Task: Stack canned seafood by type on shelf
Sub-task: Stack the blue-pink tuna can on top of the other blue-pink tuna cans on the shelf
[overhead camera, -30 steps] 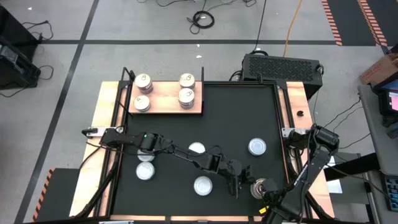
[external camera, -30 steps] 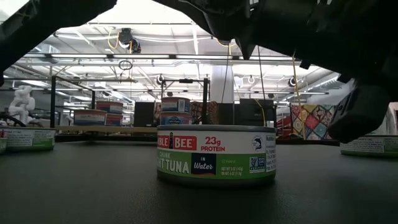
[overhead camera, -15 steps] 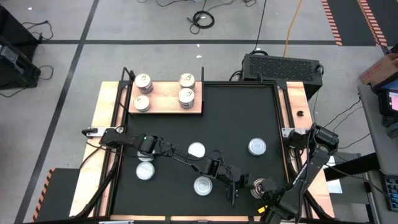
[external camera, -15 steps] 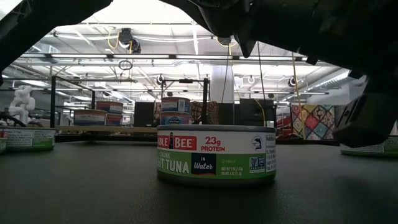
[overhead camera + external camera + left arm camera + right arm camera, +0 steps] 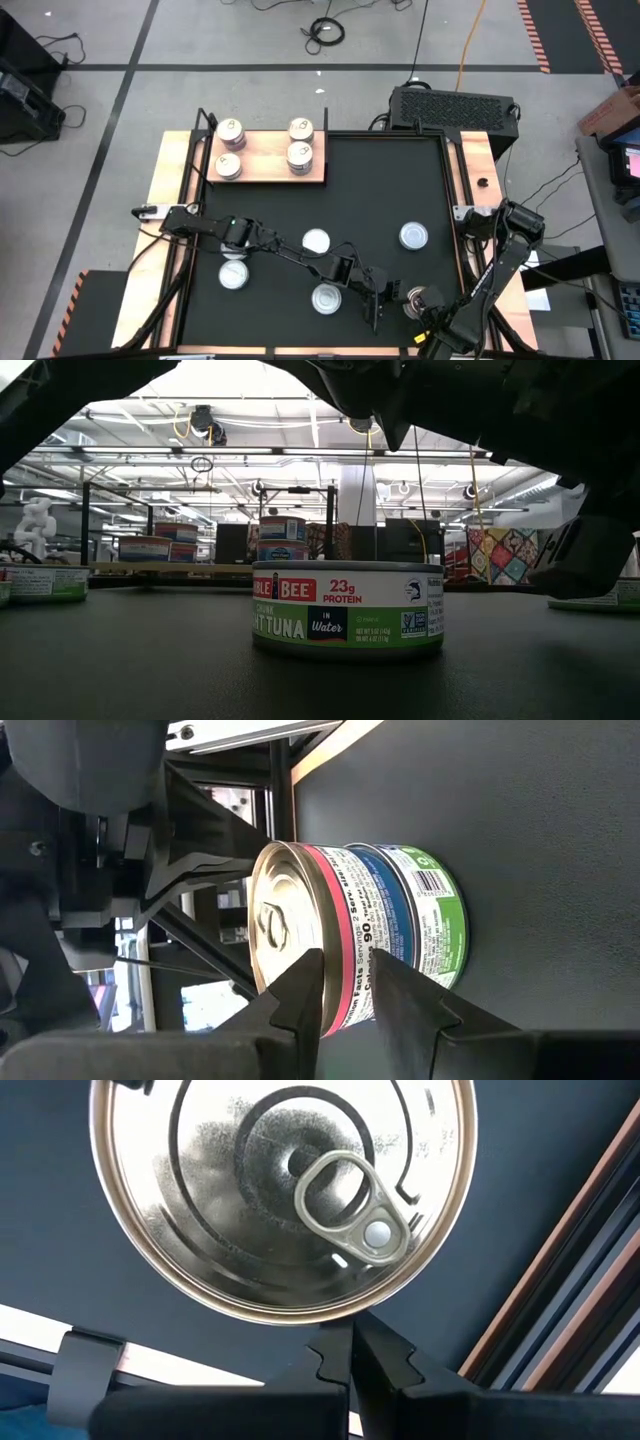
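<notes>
Much of the low view is blocked by dark arm parts along its upper edge, and the right-hand tin [image 5: 600,596] there is partly covered. A tuna tin [image 5: 347,607] is seen in the middle, its label reading "BEE", "23g PROTEIN", "TUNA" and "in Water", the first letters being cut off.

On the black mat [image 5: 380,190], the left gripper [image 5: 375,305] is lowered near the front edge, between a silver tin [image 5: 326,297] and a tall tin [image 5: 419,300]. Its fingers [image 5: 300,995] are set narrowly apart with nothing between them. The right gripper [image 5: 352,1342] is held at the edge of the tall tin's pull-tab lid [image 5: 285,1190], its fingers pressed together.

At least five tins [image 5: 300,155] are seen on the wooden shelf [image 5: 265,160] at the mat's far left corner.
</notes>
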You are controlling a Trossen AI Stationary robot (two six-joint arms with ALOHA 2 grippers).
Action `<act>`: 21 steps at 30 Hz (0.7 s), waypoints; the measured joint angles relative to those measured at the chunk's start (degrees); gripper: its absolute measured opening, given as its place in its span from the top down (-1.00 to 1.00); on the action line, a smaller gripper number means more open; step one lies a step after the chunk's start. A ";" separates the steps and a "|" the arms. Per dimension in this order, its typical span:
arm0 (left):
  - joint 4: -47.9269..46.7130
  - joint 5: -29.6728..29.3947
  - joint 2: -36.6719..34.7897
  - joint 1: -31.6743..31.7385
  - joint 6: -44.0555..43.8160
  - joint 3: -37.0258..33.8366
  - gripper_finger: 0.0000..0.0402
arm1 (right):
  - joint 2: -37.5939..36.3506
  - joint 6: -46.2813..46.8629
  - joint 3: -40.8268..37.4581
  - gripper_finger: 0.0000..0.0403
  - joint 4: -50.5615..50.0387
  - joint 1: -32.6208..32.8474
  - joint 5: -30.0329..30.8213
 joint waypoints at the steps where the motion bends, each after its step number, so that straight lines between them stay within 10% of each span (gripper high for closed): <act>1: 0.00 -0.02 0.00 0.00 -0.01 0.00 0.56 | 0.01 0.00 0.00 1.00 0.06 0.00 0.00; 21: -0.50 -1.28 -0.13 -0.11 -1.85 -0.04 0.97 | 0.01 0.00 0.00 1.00 0.75 0.01 -0.02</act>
